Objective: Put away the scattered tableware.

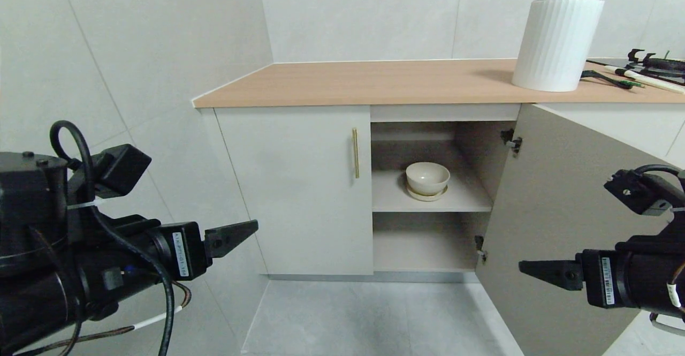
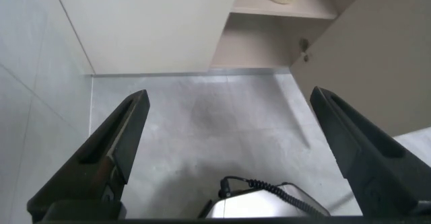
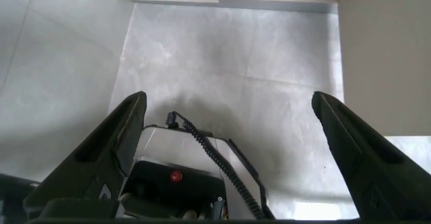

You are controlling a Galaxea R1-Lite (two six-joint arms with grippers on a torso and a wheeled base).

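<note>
1. Bowl (image 1: 427,177) sits on a small plate (image 1: 426,196), on the upper shelf (image 1: 471,198) of the open cabinet (image 1: 294,184).
2. Left gripper (image 2: 229,96) is spread wide and empty, above the floor (image 2: 202,133).
3. Right gripper (image 3: 227,99) is wide and empty too, near the open door (image 1: 551,211).

Light: bright, even and diffuse, from above.
Shadows: the cupboard (image 1: 428,238) interior is dim, ahead of the left gripper (image 1: 251,228) fingertips; a soft shadow lies beside the white container (image 1: 556,43).
Glare: pale sheen on the floor (image 3: 222,56) beyond the right gripper (image 3: 227,97) fingers (image 3: 111,146).
Distortion: wall (image 1: 107,51) lines lean at the head view's edges.
</note>
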